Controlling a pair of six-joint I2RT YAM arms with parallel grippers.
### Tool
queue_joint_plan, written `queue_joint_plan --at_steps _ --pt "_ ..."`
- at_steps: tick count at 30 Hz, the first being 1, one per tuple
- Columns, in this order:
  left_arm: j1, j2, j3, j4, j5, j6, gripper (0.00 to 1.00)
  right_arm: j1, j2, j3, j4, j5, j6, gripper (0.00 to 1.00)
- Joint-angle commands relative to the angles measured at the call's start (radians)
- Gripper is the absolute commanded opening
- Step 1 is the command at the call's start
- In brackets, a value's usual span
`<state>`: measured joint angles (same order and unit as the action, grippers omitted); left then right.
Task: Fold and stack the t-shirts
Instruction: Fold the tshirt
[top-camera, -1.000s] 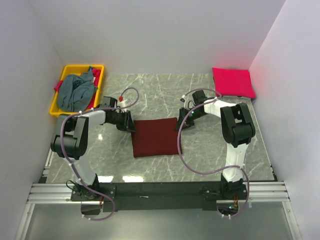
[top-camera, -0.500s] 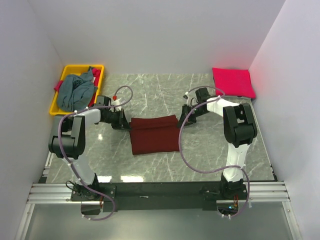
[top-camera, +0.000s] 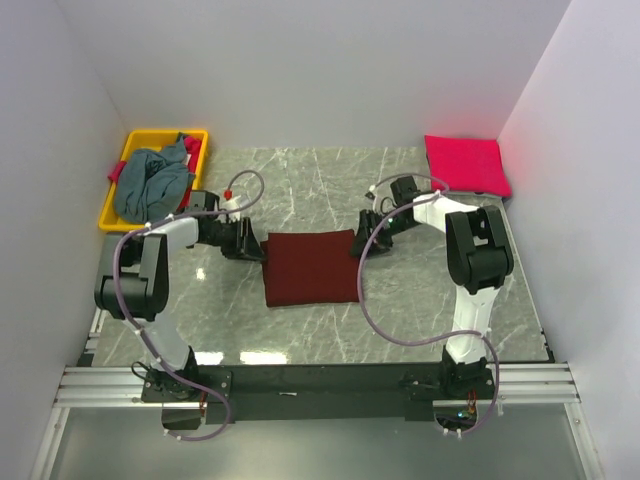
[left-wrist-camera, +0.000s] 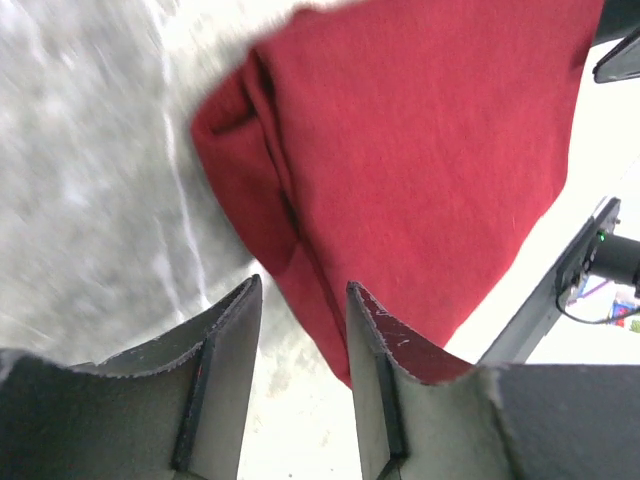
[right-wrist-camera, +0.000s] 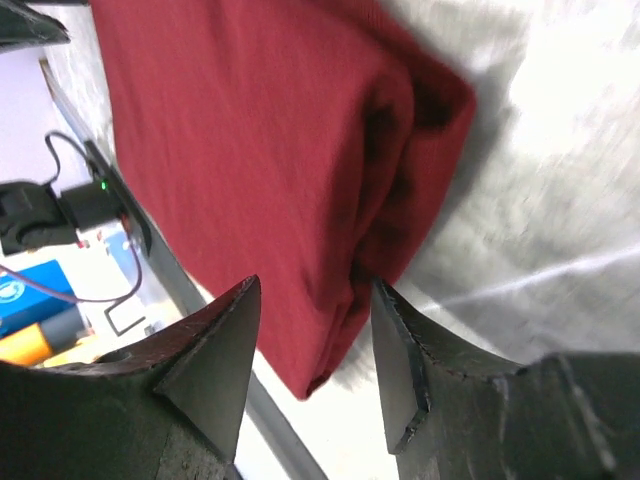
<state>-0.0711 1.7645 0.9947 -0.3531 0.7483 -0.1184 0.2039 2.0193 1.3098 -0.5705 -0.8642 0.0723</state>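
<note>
The maroon t-shirt (top-camera: 312, 270) is laid folded on the table (top-camera: 300, 190). The jaws of left gripper (top-camera: 257, 250) and right gripper (top-camera: 359, 246) are parted beside its far corners.

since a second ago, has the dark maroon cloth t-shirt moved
Yes, slightly: the dark maroon cloth t-shirt slid away from the near edge of the marble table.
</note>
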Motion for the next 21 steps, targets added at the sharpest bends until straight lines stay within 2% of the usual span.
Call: queue_joint_plan --at_steps 1,3,7,9,10,11,12,13,14,21 --pt "-0.015 -0.053 -0.040 -0.021 0.045 0.020 0.45 0.011 -0.065 -0.067 -0.040 -0.035 -0.032 0.55" --pt "-0.033 -0.053 -0.050 -0.009 0.045 0.013 0.45 0.023 -0.064 -0.092 -0.045 -0.030 -0.051 0.55" --pt "-0.064 -0.033 -0.041 -0.001 0.059 -0.006 0.42 0.043 -0.034 -0.090 -0.048 -0.033 -0.058 0.46" --pt "-0.078 -0.020 -0.033 -0.001 0.065 -0.010 0.35 0.043 -0.014 -0.075 -0.054 -0.038 -0.058 0.40" --pt "-0.081 -0.013 -0.024 -0.009 0.065 -0.004 0.30 0.043 -0.008 -0.070 -0.057 -0.039 -0.060 0.32" --pt "-0.082 0.001 -0.021 -0.012 0.062 -0.004 0.16 0.042 0.001 -0.066 -0.057 -0.030 -0.062 0.26" --pt "-0.081 0.009 -0.019 -0.014 0.059 -0.006 0.09 0.042 0.005 -0.063 -0.051 -0.022 -0.059 0.19" --pt "-0.070 0.018 -0.011 -0.017 0.054 0.000 0.04 0.040 0.012 -0.060 -0.048 -0.013 -0.057 0.04" --pt "-0.061 0.032 -0.007 -0.014 0.049 0.000 0.01 0.040 0.022 -0.052 -0.045 0.005 -0.057 0.00" --pt "-0.004 0.082 0.085 -0.010 0.009 0.034 0.01 0.023 0.065 0.084 -0.037 0.019 -0.022 0.01"
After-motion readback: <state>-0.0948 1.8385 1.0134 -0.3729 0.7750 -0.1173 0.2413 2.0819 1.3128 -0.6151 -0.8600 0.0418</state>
